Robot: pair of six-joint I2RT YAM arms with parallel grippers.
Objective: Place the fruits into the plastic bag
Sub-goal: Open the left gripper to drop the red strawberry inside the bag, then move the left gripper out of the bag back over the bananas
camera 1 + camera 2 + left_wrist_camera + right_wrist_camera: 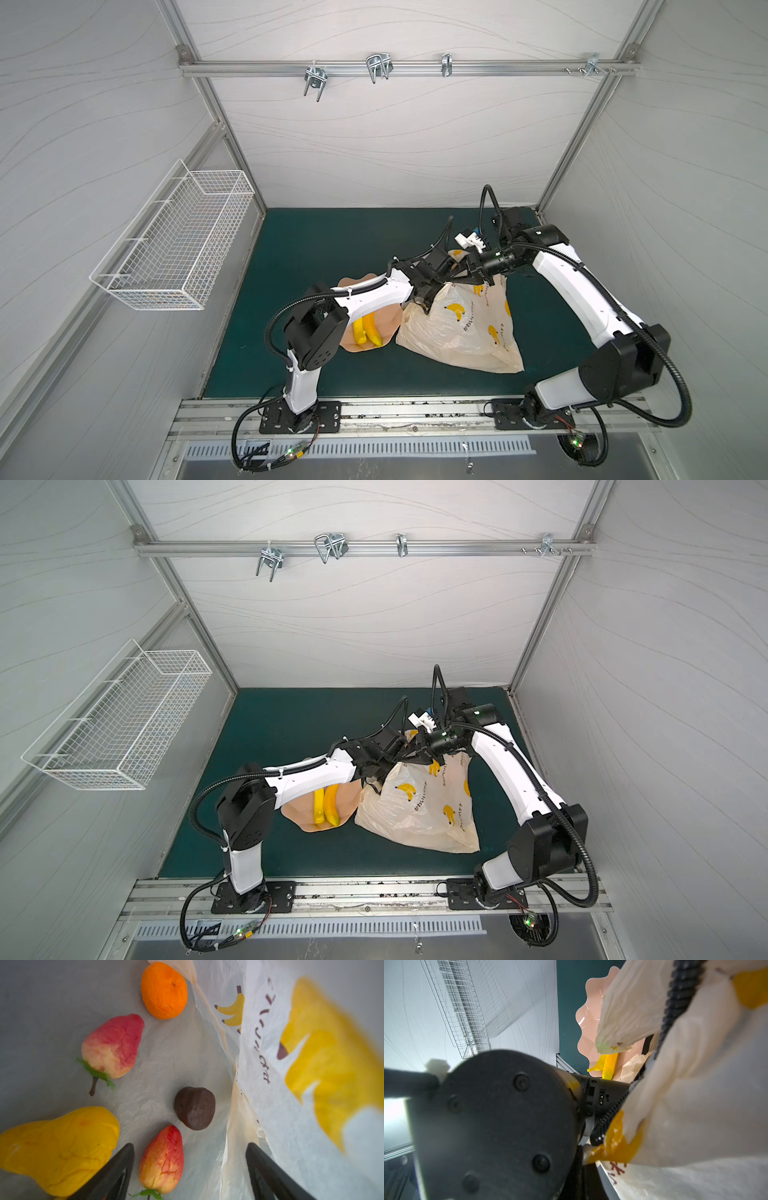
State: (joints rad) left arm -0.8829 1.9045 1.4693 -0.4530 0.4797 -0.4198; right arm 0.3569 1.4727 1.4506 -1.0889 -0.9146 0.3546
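The plastic bag [461, 328] [419, 808] lies on the green mat with its mouth lifted. My right gripper [473, 272] [419, 752] [586, 1159] is shut on the bag's rim. My left gripper [189, 1145] [424, 301] is inside the bag, open. A strawberry [162, 1159] lies loose on the bag floor, beyond its fingers. Also on the bag floor are another strawberry [112, 1047], an orange fruit [164, 991], a dark brown one [194, 1108] and a yellow pear-shaped one [60, 1149]. Two bananas [365, 330] [326, 806] [608, 1064] lie on the pink plate.
The pink scalloped plate [388, 328] [299, 812] [587, 1022] sits just left of the bag, partly under my left arm. A white wire basket [174, 245] hangs on the left wall. Metal hooks [376, 68] hang from the rear rail.
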